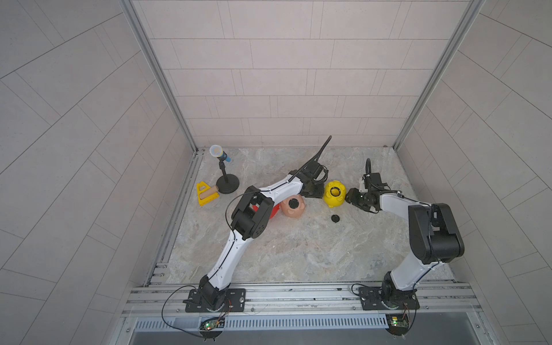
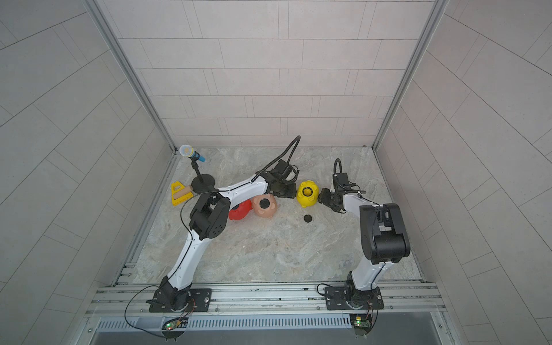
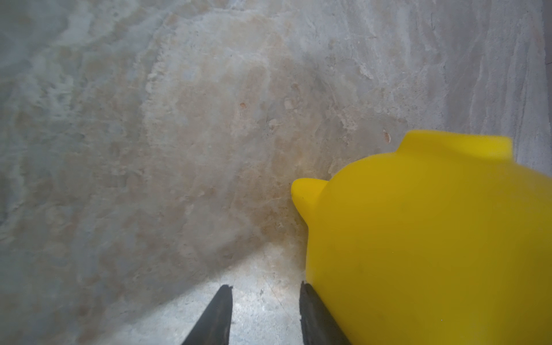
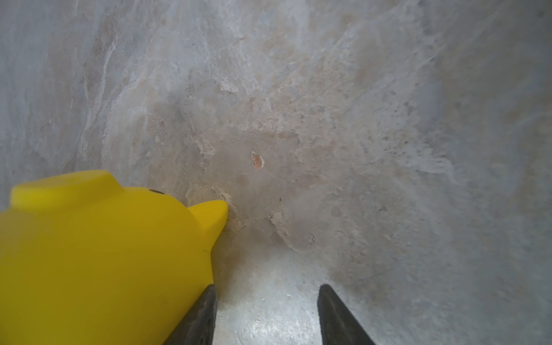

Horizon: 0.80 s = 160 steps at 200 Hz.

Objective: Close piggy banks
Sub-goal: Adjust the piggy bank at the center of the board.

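The yellow piggy bank (image 1: pixel 334 194) (image 2: pixel 307 194) lies belly up at the back middle of the table, its round hole open. My left gripper (image 1: pixel 315 191) (image 3: pixel 264 288) stands open with nothing between its fingers. The outer side of one finger touches the yellow pig (image 3: pixel 433 239). My right gripper (image 1: pixel 352 197) (image 4: pixel 267 288) is open too, one finger against the pig's (image 4: pixel 104 254) other side. A loose black cap (image 1: pixel 335 218) lies on the table just in front of it. The peach-pink piggy bank (image 1: pixel 292 207) has a black cap in its hole. The red piggy bank (image 2: pixel 240 210) is partly hidden by my left arm.
A toy microphone on a black round stand (image 1: pixel 227 186) stands at the back left. Beside it lies a yellow triangular toy (image 1: pixel 206 194) with a wooden roller. Tiled walls close in the table on three sides, and a metal rail runs along the front.
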### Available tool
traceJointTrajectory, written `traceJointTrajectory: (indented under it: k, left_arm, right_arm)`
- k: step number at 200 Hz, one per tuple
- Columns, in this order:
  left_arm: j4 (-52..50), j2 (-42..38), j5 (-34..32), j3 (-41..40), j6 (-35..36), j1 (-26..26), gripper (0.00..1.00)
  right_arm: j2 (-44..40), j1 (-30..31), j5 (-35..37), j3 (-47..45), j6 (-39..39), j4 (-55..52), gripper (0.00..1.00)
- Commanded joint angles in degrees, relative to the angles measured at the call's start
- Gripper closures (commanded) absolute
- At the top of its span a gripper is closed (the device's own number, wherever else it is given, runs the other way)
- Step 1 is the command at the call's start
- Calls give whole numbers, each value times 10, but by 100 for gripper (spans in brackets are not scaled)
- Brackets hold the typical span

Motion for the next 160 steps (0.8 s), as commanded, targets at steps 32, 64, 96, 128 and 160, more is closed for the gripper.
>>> traceJointTrajectory:
  k: [32, 64, 96, 128, 160]
  left_arm:
    - [-2, -31, 10, -3, 14, -10, 57]
    - [-2, -32, 12, -5, 16, -10, 57]
    - [-4, -34, 13, -7, 16, -10, 57]
    - [-4, -34, 15, -7, 16, -10, 57]
    - [-5, -34, 15, -6, 17, -11, 57]
  right_arm:
    - [12, 0, -10, 20, 3, -2, 44]
    - [19, -1, -10, 30, 6, -2, 44]
    - [24, -1, -11, 37, 7, -2, 44]
    - [30, -2, -11, 47, 7, -4, 44]
    - [37, -5, -11, 55, 7, -7, 44]
